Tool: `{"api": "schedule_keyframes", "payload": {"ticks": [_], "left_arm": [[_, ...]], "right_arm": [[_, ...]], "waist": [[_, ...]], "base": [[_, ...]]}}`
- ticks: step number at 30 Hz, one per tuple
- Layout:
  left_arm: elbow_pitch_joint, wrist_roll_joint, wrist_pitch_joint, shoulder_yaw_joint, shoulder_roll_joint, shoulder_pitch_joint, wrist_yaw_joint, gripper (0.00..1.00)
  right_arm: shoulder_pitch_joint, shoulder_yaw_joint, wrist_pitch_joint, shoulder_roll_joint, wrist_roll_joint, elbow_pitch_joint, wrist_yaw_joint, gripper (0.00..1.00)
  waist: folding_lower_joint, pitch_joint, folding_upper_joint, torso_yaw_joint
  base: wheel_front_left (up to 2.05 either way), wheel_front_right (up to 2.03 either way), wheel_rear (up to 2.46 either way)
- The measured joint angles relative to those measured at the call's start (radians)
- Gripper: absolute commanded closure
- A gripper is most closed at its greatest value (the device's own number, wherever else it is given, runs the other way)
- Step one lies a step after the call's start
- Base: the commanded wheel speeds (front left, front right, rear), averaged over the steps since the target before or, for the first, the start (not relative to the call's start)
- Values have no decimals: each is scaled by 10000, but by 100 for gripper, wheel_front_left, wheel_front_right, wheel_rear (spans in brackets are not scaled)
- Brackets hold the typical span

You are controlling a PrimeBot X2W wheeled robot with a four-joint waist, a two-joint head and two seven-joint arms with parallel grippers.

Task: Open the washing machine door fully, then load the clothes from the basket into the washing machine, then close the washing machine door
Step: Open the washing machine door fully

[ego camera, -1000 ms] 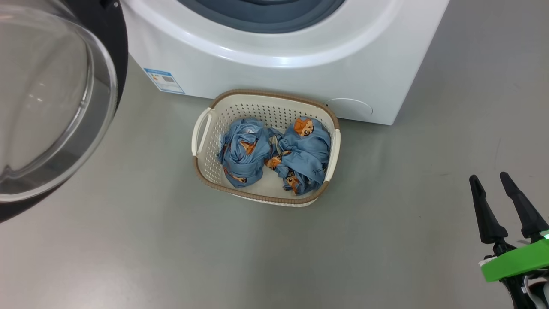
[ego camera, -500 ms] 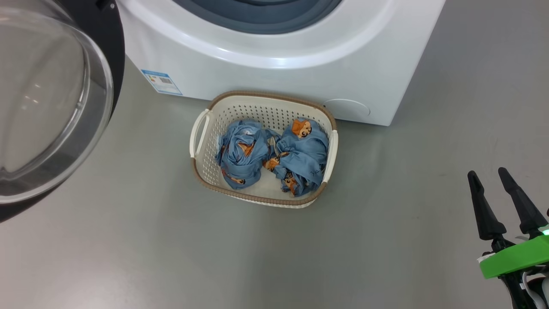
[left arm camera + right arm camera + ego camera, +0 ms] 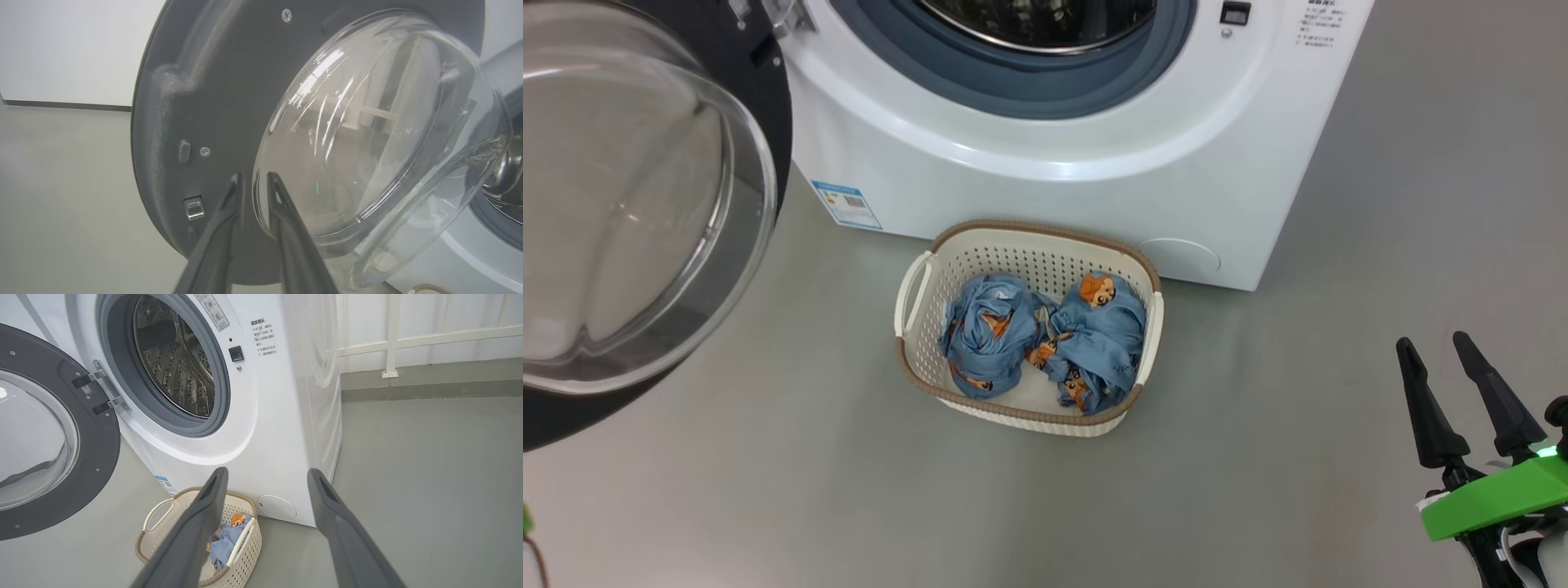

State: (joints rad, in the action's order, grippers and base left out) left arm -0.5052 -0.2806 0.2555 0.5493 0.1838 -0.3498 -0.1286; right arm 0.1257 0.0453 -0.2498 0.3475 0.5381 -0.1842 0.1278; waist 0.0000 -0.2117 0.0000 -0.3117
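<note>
The washing machine (image 3: 1054, 196) stands at the top with its steel drum (image 3: 175, 367) showing. Its door (image 3: 629, 220) is swung wide open to the left, the glass bowl bulging toward me. On the floor against the machine's front sits the basket (image 3: 1045, 233), holding the clothes: one blue bundle on the left (image 3: 984, 335) and one on the right (image 3: 1103, 335). My right gripper (image 3: 1432, 340) hovers open and empty at the lower right, well away from the basket. My left gripper (image 3: 254, 176) is close to the door's inner face (image 3: 196, 102), fingers narrowly apart around nothing.
Grey floor (image 3: 1298, 367) spreads in front of and to the right of the basket. A blue label sticker (image 3: 847, 204) and a round cap (image 3: 1178, 255) mark the machine's lower front. A white railing (image 3: 388, 339) runs along the wall behind the machine.
The head camera has tilted up, so more of the drum opening shows and everything sits lower in the picture. Basket, clothes and door stay put. The right gripper is still open.
</note>
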Motion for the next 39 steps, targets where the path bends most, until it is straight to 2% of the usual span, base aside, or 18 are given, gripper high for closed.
{"api": "schedule_keyframes", "payload": {"ticks": [2, 5, 6, 7, 8, 21, 33, 39], "left_arm": [[408, -113, 0, -253, -224, 373, -6, 69], [1045, -374, -2, -855, -431, 974, -6, 55], [1260, -443, 0, -1060, -456, 1186, -6, 44], [1467, -533, 0, -1237, -483, 1387, -6, 18], [1628, -589, -2, -1379, -502, 1576, -6, 0], [3131, -953, -2, -3490, -320, 2694, -6, 0], [3475, -1674, -2, -5521, 107, 2720, -6, 0], [3482, -1875, -2, -5954, 226, 2719, -6, 0]], "right_arm": [[-50, -2, 0, 0, 0, -2, 0, 0], [-86, -25, 0, -6, 2, -6, 0, 0], [-87, -46, 0, -12, 4, -4, 0, 0], [-87, -54, 0, -13, 4, 2, 0, 0], [-94, -65, 0, -21, 6, 6, 0, 0], [-461, -236, 0, -253, 15, 35, 0, 0], [-470, -339, 0, -481, 15, 109, 0, 0], [-471, -412, 0, -575, 15, 113, 0, 0]], "waist": [[0, 123, 0, -14], [0, 275, 0, -15], [0, 318, 0, -5], [0, 357, 0, 14], [0, 390, 0, 43], [0, 602, 0, 842], [0, 565, 0, 2058], [0, 532, 0, 2688]], "base": [[0, 0, 0], [0, 0, 0], [0, 0, 0], [0, 0, 0], [0, 0, 0], [0, 0, 0], [0, 0, 0], [0, 0, 0]]}}
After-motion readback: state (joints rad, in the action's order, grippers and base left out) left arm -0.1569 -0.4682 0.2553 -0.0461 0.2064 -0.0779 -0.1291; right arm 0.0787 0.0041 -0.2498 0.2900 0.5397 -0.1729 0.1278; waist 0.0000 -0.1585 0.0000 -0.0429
